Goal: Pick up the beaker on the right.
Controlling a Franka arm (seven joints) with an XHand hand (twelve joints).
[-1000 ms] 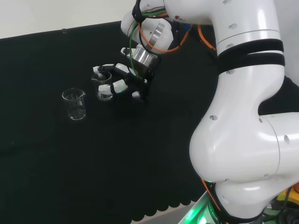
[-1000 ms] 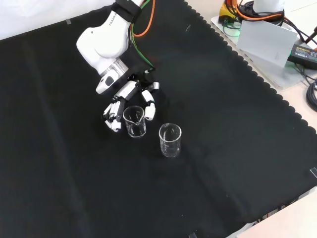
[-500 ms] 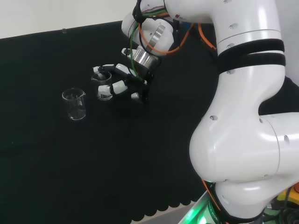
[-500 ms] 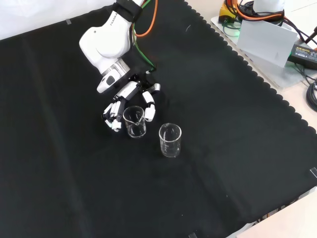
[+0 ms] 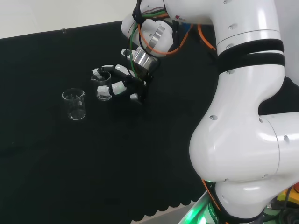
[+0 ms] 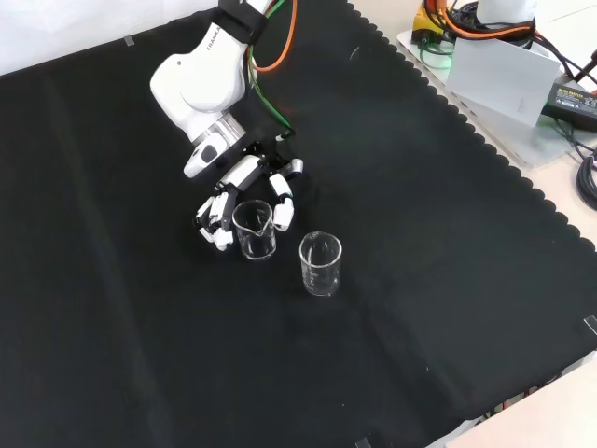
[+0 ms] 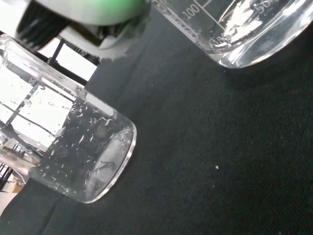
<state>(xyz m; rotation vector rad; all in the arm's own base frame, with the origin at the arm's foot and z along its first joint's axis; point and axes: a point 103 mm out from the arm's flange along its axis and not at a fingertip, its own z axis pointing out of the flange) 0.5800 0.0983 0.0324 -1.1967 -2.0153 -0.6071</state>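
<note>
Clear glass, matt cloth, glossy plastic

Both beakers, the one inside the hand's curled fingers (image 6: 253, 230) and the free one (image 6: 320, 264), are clear, smooth glass with bright glints; up close the nearer beaker (image 7: 73, 147) carries specks and droplets on its wall. The black cloth (image 6: 420, 280) is matt, finely woven, with a scalloped edge. The hand (image 6: 244, 191) looks like glossy white and black plastic, and the arm's link (image 5: 243, 116) is smooth glossy white with a brushed metal ring (image 5: 142, 57) at the wrist.
</note>
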